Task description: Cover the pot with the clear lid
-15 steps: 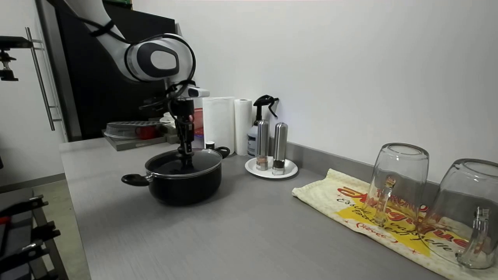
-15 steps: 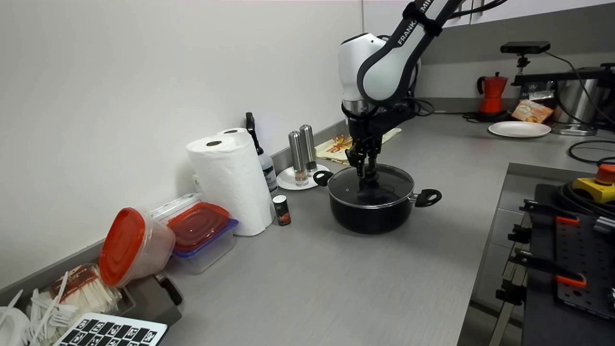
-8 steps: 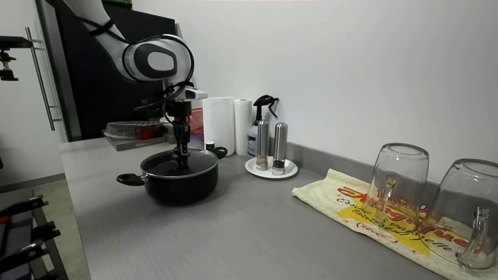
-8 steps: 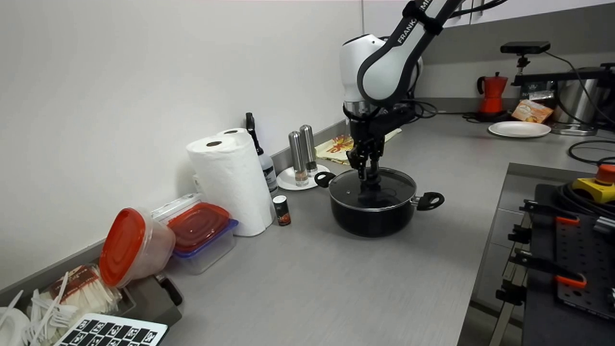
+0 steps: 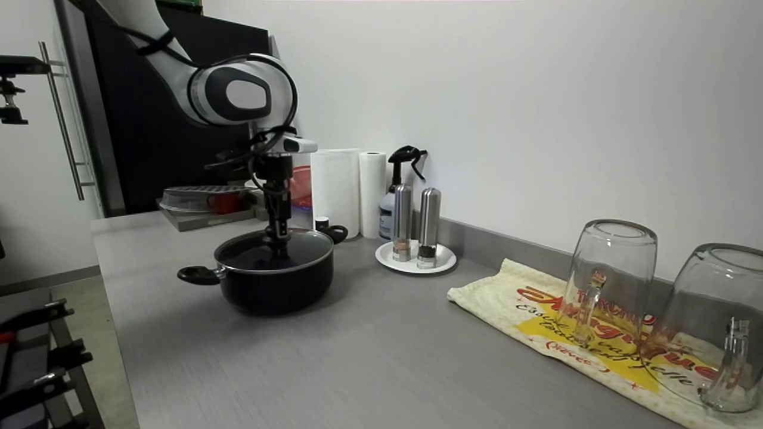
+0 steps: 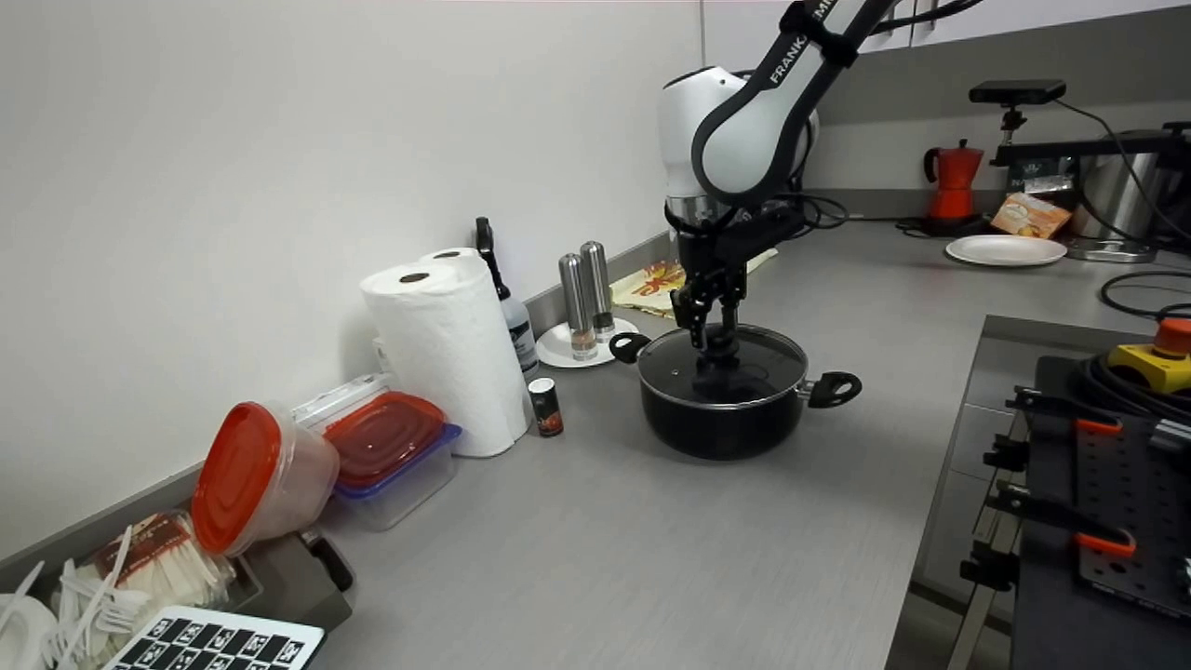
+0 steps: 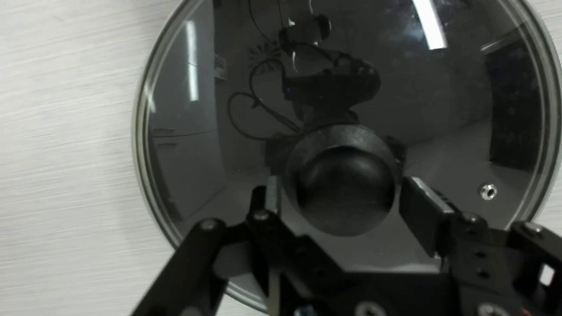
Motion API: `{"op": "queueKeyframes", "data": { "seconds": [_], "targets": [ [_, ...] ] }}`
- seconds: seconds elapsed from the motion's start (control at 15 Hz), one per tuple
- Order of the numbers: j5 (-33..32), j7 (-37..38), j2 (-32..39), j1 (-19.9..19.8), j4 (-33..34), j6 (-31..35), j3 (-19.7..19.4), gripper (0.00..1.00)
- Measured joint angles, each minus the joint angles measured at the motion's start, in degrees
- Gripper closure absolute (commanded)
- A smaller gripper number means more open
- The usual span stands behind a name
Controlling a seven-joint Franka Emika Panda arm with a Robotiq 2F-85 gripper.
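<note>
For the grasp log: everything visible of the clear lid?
The clear lid is round and glass-like, with a thin metallic rim, a rounded black central knob and a small metal-ringed hole. It lies about level on the pot, apparently seated in both exterior views. The open gripper straddles the knob; a gap shows at one finger, contact at the other is unclear.
</note>
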Motion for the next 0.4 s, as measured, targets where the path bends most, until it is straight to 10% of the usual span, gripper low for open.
{"op": "queueKeyframes", "data": {
  "seconds": [0.4],
  "targets": [
    [0.0, 0.0, 0.04, 0.0, 0.0, 0.0, -0.01, 0.19]
  ]
}}
